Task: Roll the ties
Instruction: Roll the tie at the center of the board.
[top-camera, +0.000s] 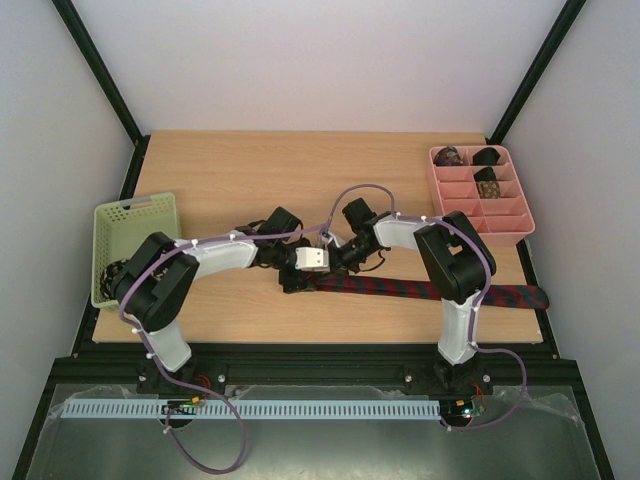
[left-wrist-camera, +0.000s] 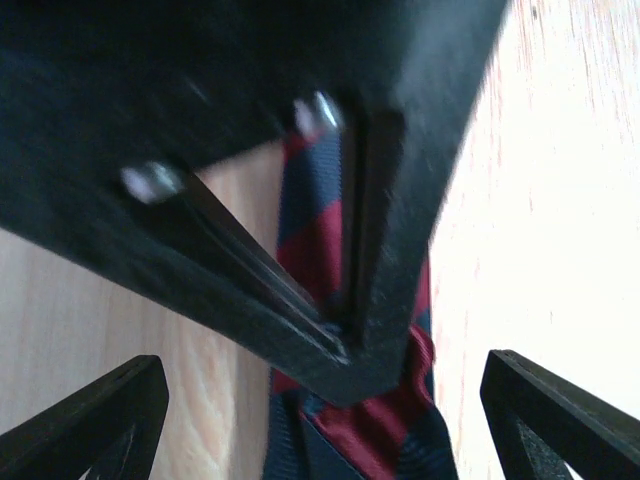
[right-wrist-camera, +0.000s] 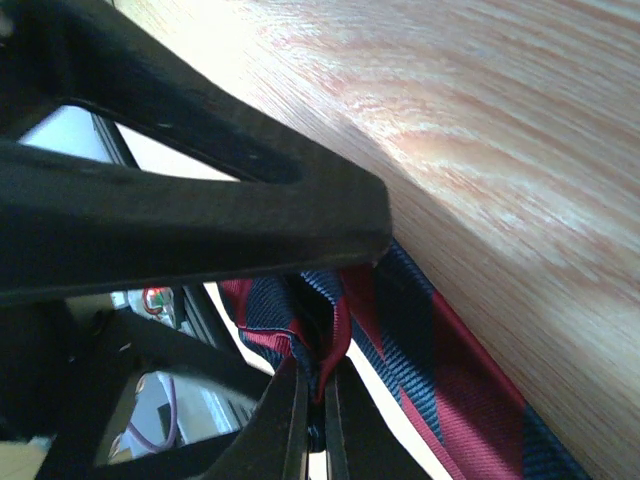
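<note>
A dark red tie with navy stripes lies as a long strip along the table's near edge, its wide end at the right. Its left end is folded up between both grippers at the table's middle. My right gripper is shut on a fold of the tie; in the top view it sits just right of the left one. My left gripper is open wide, its fingers on either side of the tie and of the right gripper's fingers. In the top view it is over the tie's end.
A pink divided tray at the back right holds coiled ties in its far compartments. A pale green mesh basket stands at the left edge, partly behind the left arm. Black frame posts rise at the back corners.
</note>
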